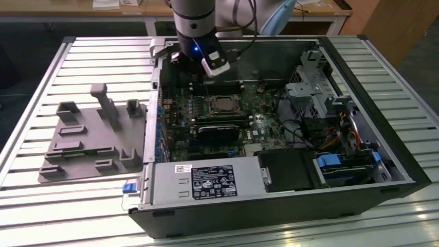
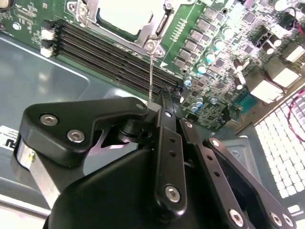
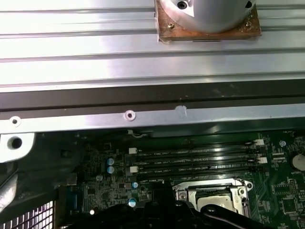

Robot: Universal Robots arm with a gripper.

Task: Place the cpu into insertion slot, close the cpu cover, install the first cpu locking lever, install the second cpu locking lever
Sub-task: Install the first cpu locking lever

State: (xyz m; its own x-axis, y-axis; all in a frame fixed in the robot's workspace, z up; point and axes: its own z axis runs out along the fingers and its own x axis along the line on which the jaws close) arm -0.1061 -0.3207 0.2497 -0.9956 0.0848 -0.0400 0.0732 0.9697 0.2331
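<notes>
Robotics lab: slatted aluminium bench point(image 1: 89, 56), opened computer tower point(image 1: 274, 213), grey fixture point(image 1: 82, 149).

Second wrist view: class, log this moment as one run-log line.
cpu: seated | cpu cover: closed over it | gripper: shut on locking lever | lever: raised off board

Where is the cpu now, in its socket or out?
In: the cpu lies flat inside the silvery cpu cover frame on the green motherboard.

Silver cpu point(image 2: 125, 14) flat under lowered cpu cover point(image 2: 138, 38).
</notes>
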